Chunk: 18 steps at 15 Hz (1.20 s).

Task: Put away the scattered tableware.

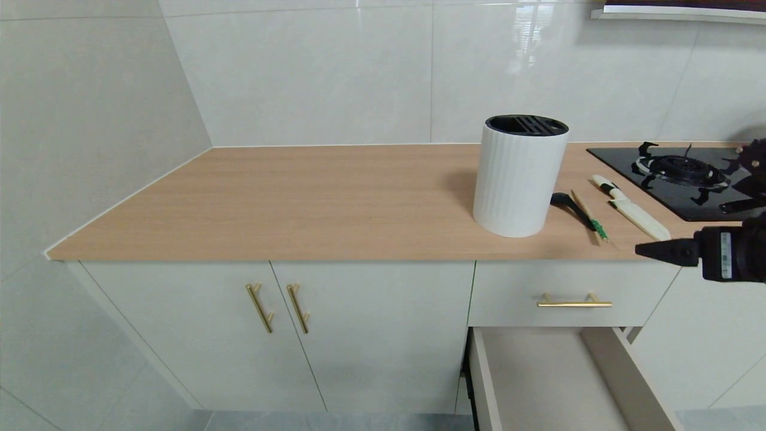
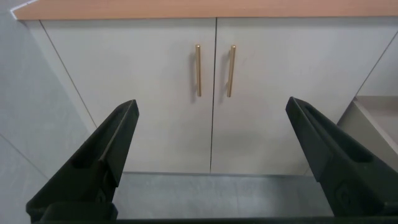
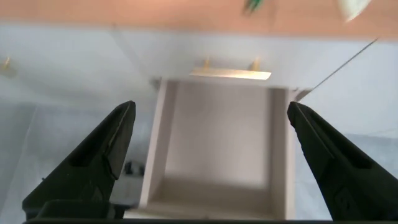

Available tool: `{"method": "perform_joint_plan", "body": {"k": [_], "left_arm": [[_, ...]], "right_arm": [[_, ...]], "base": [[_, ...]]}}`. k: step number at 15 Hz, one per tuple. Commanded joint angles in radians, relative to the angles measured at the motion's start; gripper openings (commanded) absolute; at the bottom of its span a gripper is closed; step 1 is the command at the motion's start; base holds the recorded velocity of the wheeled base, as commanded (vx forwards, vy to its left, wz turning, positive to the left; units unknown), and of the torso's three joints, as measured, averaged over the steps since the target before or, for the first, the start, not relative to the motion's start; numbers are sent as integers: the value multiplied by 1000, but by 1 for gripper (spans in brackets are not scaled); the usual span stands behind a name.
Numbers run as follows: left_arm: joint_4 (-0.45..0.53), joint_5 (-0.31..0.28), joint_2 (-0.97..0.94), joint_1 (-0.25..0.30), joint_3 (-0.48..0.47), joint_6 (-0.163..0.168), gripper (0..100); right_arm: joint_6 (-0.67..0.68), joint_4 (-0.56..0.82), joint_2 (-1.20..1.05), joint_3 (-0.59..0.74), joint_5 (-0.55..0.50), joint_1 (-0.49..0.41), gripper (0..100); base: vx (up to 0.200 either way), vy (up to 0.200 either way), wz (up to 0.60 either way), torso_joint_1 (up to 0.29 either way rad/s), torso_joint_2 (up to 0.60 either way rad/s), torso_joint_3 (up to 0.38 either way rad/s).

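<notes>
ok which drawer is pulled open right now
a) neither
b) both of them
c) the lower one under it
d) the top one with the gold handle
c: the lower drawer sticks out in front of the cabinet with its inside showing, while the top drawer above it sits shut, flush with the cabinet front.
</notes>
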Motion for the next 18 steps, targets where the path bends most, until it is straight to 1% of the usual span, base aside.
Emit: {"method": "perform_joint_plan", "body": {"k": [1,2,3,4,5,7,8,10,18], "left_arm": [[-1,0,2,0,0,0,100],[-1,0,2,0,0,0,100],[-1,2,2,0,0,0,100],[-1,0,2,0,0,0,100],[-1,0,2,0,0,0,100],[-1,0,2,0,0,0,100],[-1,0,2,0,0,0,100],[-1,0,2,0,0,0,100],[-1,2,2,0,0,0,100]], "right_arm": [[57,85,237,-217,-76,-17,100],[82,105,297,-274,-99,-17,100],[97,122,358,-326,-148,-17,100],[107,120,416,-354,-215,-17,100],[119,111,458,-363,-261,-17,100],[145,69,522,-364,-272,-17,100],[150,26,550,-366,-275,-18,100],[150,-29,564,-361,-277,-29,100],[156,-81,610,-368,-277,-67,100]], "base": [[0,0,0,0,0,0],[0,0,0,0,0,0],[0,0,0,0,0,0],[0,0,0,0,0,0],[0,0,0,0,0,0],[0,0,0,0,0,0],[0,0,0,0,0,0],[0,0,0,0,0,0],[0,0,0,0,0,0]]}}
